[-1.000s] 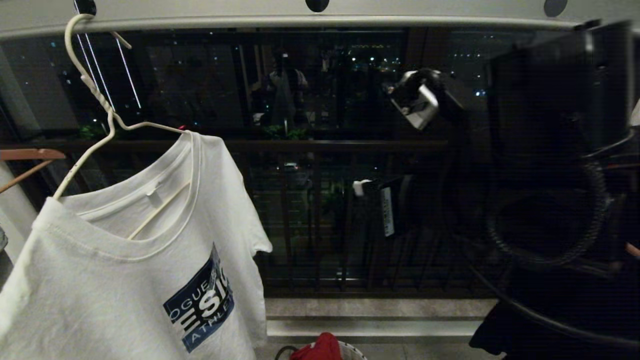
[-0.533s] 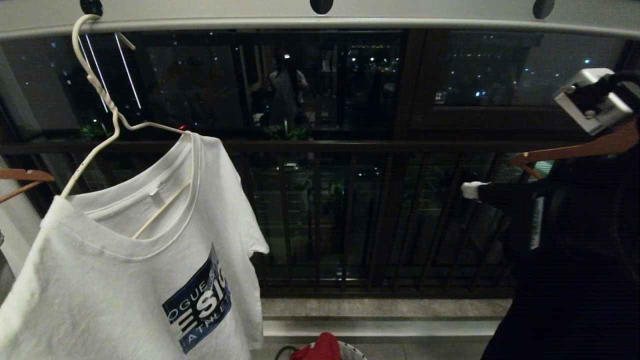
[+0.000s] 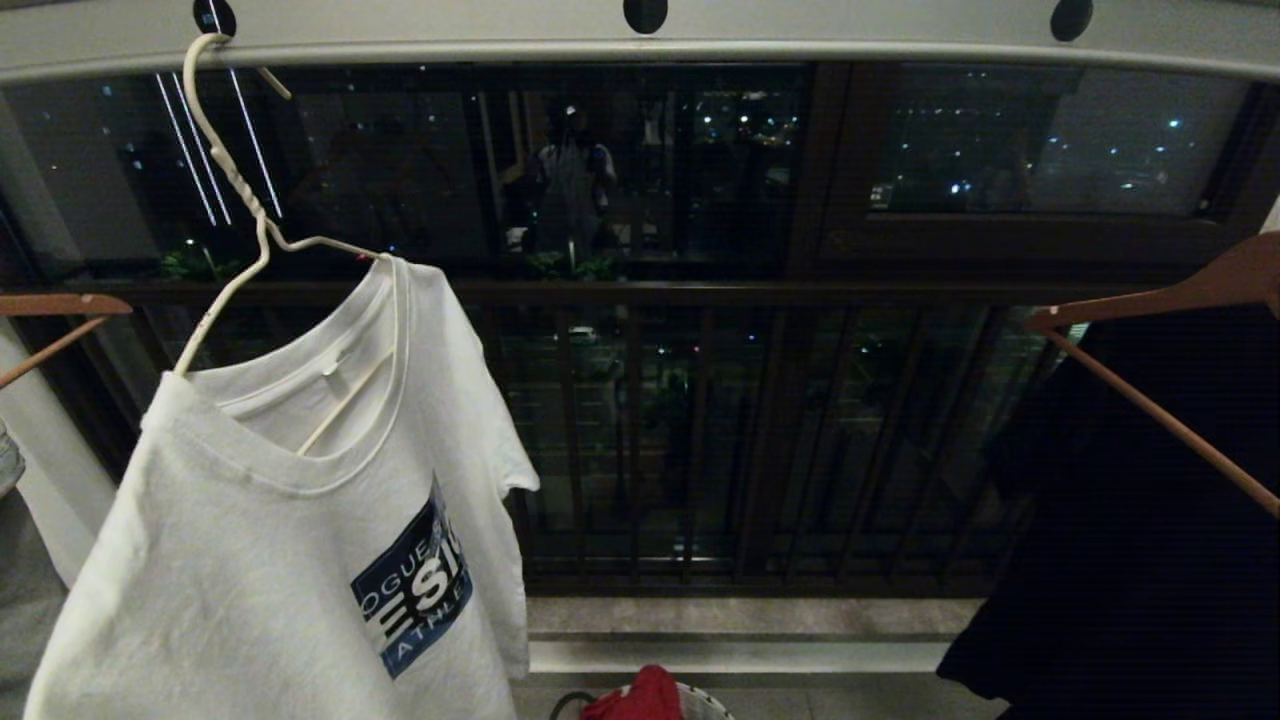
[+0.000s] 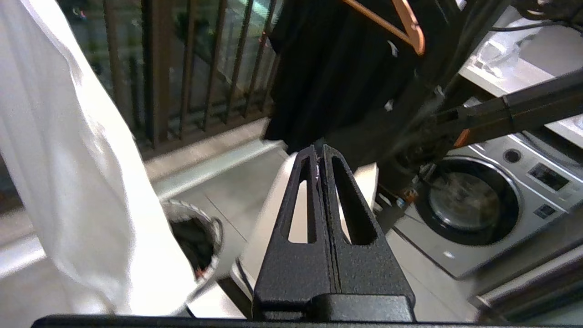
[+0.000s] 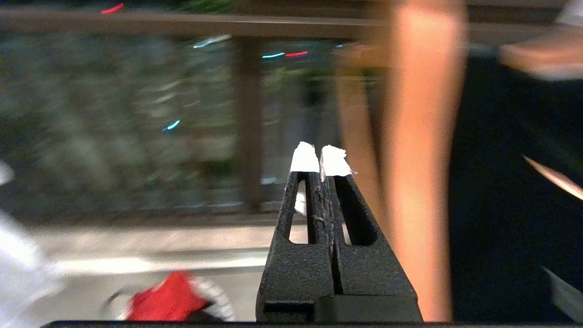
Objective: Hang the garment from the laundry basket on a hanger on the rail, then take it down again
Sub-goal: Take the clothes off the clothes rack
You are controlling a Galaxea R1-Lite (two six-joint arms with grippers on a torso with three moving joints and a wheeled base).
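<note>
Right tool (image 5: 319, 157) closed, empty (red cloth (image 5: 171, 298) below).

1. Open span under the rail (image 3: 700, 35), between the white T-shirt (image 3: 300, 560) at left and the black garment (image 3: 1130, 520) at right.
2. Wire hanger (image 3: 250, 230) hooks over the rail, blocking its left end.
3. Brown wooden hanger (image 3: 1160, 300) juts into the right side.
4. Dark railing (image 3: 640, 440) closes off the back.
5. Laundry basket (image 3: 700, 700) with red cloth (image 3: 630, 695) stands on the floor below.
</note>
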